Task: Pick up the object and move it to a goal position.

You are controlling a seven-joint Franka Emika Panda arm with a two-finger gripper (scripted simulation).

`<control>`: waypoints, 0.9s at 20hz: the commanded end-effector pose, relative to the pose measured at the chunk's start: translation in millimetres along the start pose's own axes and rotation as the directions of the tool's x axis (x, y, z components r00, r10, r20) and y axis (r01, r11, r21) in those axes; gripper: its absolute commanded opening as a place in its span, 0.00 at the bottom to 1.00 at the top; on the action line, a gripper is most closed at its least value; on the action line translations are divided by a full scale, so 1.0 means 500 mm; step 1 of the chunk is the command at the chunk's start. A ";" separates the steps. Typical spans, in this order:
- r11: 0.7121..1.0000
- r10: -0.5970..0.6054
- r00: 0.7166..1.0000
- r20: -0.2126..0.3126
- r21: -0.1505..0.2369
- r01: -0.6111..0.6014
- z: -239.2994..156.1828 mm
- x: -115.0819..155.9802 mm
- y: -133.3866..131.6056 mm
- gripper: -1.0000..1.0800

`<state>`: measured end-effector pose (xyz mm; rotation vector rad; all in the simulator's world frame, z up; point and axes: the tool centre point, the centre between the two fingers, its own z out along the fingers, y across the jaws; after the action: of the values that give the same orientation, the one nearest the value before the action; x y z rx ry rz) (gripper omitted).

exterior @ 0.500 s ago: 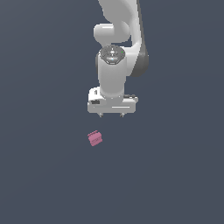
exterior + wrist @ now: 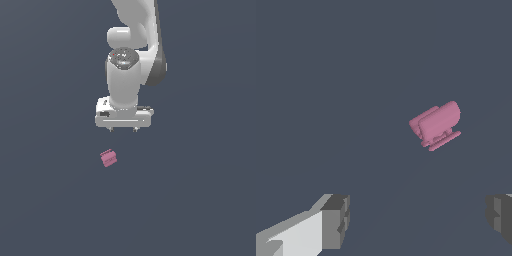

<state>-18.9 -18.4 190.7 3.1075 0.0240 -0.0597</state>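
Now – fingers (image 2: 418, 222) spread wide | pink block (image 2: 108, 158) apart – unheld

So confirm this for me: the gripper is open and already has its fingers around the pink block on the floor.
Not around it. The gripper is open, but the pink block lies apart from it on the floor, untouched. The wrist view shows the fingers with nothing between them.
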 end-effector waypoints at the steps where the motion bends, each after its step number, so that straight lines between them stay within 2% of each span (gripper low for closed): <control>1: 1.000 0.001 1.000 0.001 -0.006 -0.001 -0.003 -0.002 0.008 0.96; 10: 1.000 0.015 1.000 0.000 -0.003 -0.015 0.001 0.000 0.007 0.96; 18: 0.991 0.131 0.991 -0.001 0.008 -0.131 0.022 0.013 0.021 0.96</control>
<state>-13.9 -27.3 182.5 3.1083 -0.1377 -0.0545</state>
